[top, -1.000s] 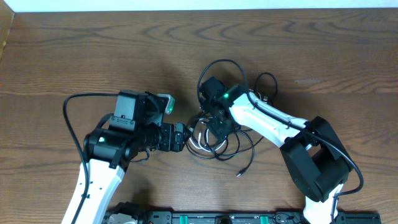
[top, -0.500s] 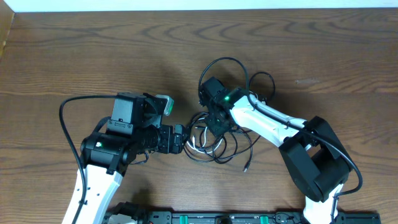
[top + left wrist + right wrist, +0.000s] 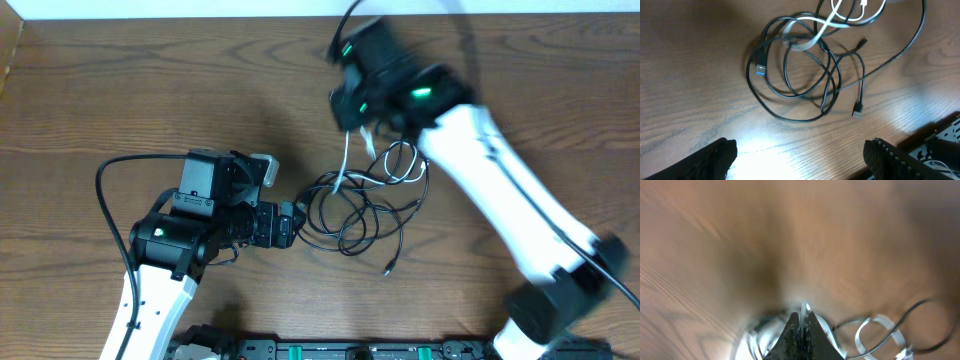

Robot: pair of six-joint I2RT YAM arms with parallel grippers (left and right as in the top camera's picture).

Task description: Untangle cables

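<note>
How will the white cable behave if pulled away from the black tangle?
Probably floppy: the white cable droops in loose curves below the shut right pincer. It likely drags the black cables along, since it threads through their loops. Seems light and thin; it may slip.

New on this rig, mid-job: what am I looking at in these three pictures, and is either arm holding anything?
Two robot arms, each ending in a two-finger gripper, work at a wooden table. The overhead picture looks straight down on both; the other two come from a camera on each wrist. On the table lies a tangle of thin black cables with small plugs. The left gripper is open and empty, beside the tangle. The right gripper, blurred, is shut on a white cable that runs up from the tangle.
</note>
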